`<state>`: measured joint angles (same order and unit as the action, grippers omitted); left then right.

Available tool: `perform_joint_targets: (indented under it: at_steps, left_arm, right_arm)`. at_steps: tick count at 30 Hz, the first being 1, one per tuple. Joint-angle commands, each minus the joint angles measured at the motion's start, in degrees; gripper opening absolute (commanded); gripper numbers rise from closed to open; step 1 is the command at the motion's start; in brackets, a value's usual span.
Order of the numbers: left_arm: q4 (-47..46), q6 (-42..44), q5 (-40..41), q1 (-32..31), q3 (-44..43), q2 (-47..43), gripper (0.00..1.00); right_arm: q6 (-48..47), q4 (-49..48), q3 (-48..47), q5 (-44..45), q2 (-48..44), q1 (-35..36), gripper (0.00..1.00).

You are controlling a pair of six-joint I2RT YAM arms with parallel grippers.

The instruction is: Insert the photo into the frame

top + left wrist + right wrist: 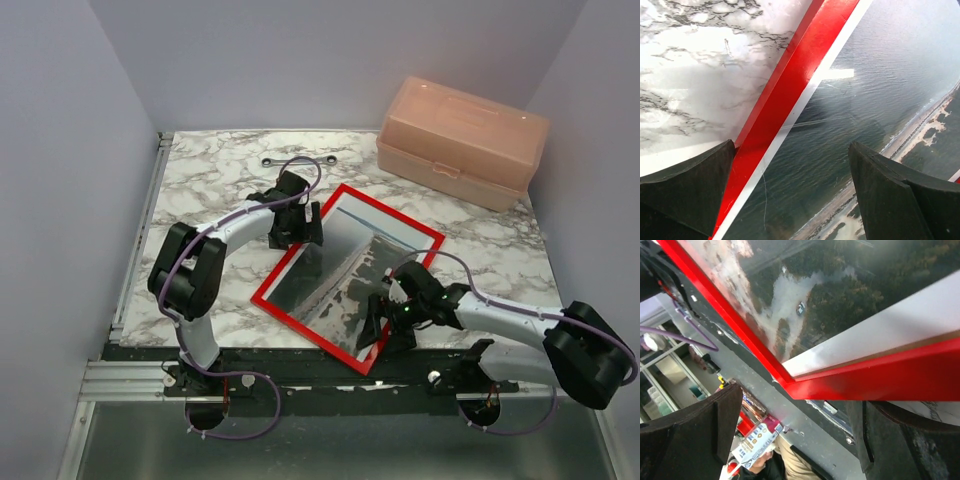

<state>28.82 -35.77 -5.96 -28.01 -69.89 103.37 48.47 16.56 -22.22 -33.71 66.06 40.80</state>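
Count: two grippers, one frame, one photo. The right gripper [385, 325] has its fingers apart, one on either side of the near corner of the thin red rectangular frame [398, 217]. The frame lies skewed on the marble table [200, 190]. Inside it sits the grey-green shoreline paper photo [345, 270], white-bordered and glary. The left gripper [298, 228] is spread wide over the far-left rail. Behind that: one metal wrench [298, 160] and one pink plastic box [462, 140].

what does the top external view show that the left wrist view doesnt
Only top external: the peach-pink plastic lidded box, a small metal tool, the right arm and the full outline of the thin red rectangular frame. Only left wrist: the sea-and-shoreline detail in the paper photo and how the open left gripper straddles the frame's edge. Both: frame, photo, white marble table.
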Motion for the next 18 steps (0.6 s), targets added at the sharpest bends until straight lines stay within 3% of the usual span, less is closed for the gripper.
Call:
perform_joint_targets:
  at_steps: [1,7,13,18]
  left_arm:
    - [3.14,-0.74,-5.38,-2.58,-1.65,0.74,0.97]
    - [10.26,0.88,7.73,-2.58,-3.26,0.00,0.99]
    - [15.43,0.22,19.37,-2.31,-1.46,-8.76,0.98]
    - [17.70,-0.68,18.89,-2.31,3.77,-19.08,0.98]
  right_arm:
    - [4.06,-8.85,-5.28,7.78,4.21,4.20,0.90]
    - [0.43,5.32,-12.82,18.88,7.15,5.17,0.96]
    - [-2.70,15.23,-16.26,25.88,5.45,5.15,1.00]
    - [-7.72,17.88,-21.60,30.43,6.32,4.76,1.00]
